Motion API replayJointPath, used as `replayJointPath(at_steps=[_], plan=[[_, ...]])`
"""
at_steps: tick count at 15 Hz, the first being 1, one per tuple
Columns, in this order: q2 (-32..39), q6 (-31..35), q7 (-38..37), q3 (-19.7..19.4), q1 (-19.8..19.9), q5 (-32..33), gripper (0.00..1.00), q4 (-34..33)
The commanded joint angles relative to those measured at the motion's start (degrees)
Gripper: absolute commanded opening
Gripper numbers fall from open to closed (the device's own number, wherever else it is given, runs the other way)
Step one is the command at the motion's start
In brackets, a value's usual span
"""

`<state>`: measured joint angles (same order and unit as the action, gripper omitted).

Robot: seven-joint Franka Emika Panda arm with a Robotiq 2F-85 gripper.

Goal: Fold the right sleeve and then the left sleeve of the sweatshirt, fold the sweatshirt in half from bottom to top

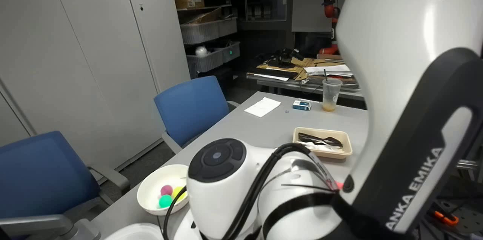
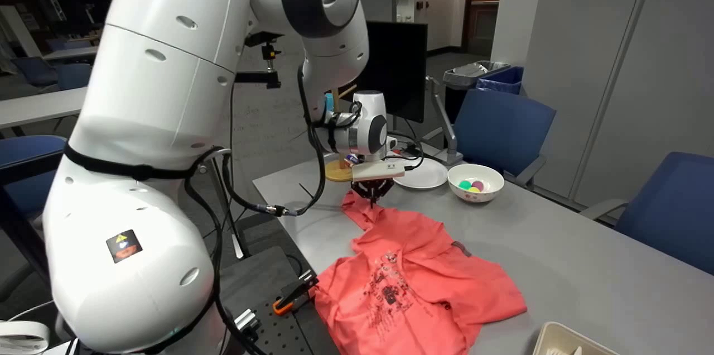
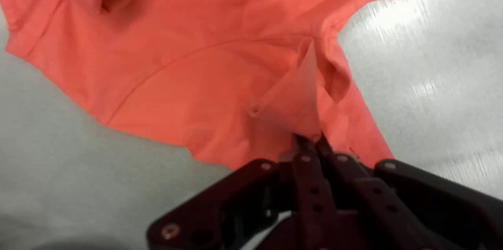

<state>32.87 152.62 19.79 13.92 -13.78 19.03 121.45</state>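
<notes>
Clenched on a raised peak of the sweatshirt (image 3: 220, 77), pinching it between the tips of the gripper (image 3: 310, 140) and pointing down from an arm (image 2: 184, 48) bent high at the elbow, reaching in an exterior view over the far part of the grey table (image 2: 580, 271). Spread below on that table, with dark lettering (image 2: 389, 293) facing up and a long axis running from the narrow end under the gripper, near the round wooden base (image 2: 334, 176), toward the lower border of that view. Hard to tell top from bottom among such folds.
</notes>
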Motion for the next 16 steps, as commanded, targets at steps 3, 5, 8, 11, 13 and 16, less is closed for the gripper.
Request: replayJointPath(at_steps=[3,5,8,11,13,16], plan=[[-13.6,-3.1,-1.0,-2.7,1.2,1.4,0.01,9.0],[-17.6,-2.9,-4.1,-6.0,0.7,4.4,0.01,11.4],[-22.2,-2.6,-9.4,-10.6,1.2,10.3,0.01,14.2],[-25.9,-3.4,-18.3,-14.8,1.8,19.2,0.01,16.2],[-27.6,-4.8,-24.7,-16.1,3.0,25.2,0.01,17.0],[-29.3,-8.3,-34.4,-16.4,4.9,33.1,0.01,17.6]])
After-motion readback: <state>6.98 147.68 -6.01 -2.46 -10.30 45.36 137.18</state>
